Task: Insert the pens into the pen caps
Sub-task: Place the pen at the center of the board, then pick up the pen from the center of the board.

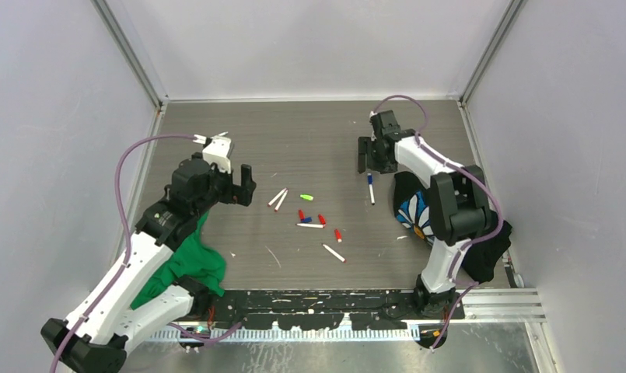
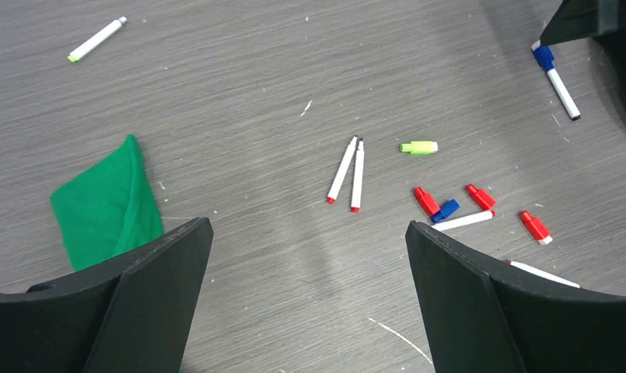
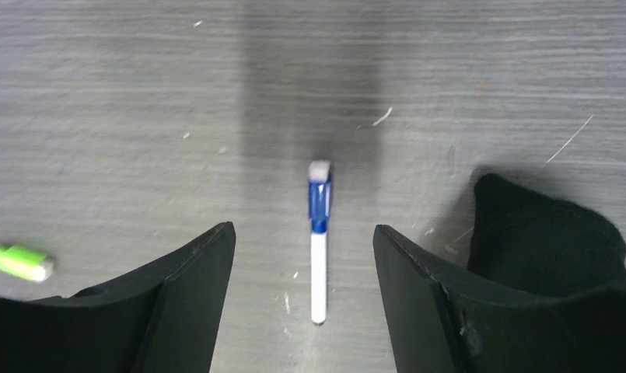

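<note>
At table centre: loose pens (image 1: 278, 199) and caps (image 1: 321, 220) lie scattered | left gripper (image 2: 307, 225) wide open, empty | right gripper (image 3: 303, 229) partly open, empty, above blue-capped pen (image 3: 318, 260) | green cloth (image 1: 187, 260) partly hidden under left arm

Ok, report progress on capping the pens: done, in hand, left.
Done: one blue-capped pen lies below the right gripper. In hand: nothing; the right gripper and the left gripper are both open and empty. Left: two bare pens side by side, a third pen among the caps, plus loose red caps, a blue cap and a lime green cap.
</note>
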Action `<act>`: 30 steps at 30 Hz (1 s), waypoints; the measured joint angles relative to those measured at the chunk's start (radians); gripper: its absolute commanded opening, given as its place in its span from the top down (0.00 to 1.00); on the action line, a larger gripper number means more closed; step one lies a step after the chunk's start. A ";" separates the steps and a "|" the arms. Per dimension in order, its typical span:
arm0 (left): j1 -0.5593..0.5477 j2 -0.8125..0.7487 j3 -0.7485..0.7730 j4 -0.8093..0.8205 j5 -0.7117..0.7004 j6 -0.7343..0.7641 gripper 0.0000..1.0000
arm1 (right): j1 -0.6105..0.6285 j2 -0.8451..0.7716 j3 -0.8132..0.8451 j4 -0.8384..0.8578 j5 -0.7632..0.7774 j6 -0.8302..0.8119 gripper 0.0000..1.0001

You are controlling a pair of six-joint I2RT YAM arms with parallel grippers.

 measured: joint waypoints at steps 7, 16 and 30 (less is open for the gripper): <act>0.000 0.126 0.017 -0.016 0.026 -0.013 0.00 | 0.006 -0.313 -0.208 0.098 -0.157 0.051 0.31; 0.230 0.446 0.197 -0.049 0.152 -0.023 0.05 | 0.076 -0.668 -0.435 0.167 -0.320 0.120 0.30; 0.433 1.205 0.905 -0.134 0.117 0.003 0.09 | 0.078 -0.911 -0.507 0.261 -0.499 0.153 0.28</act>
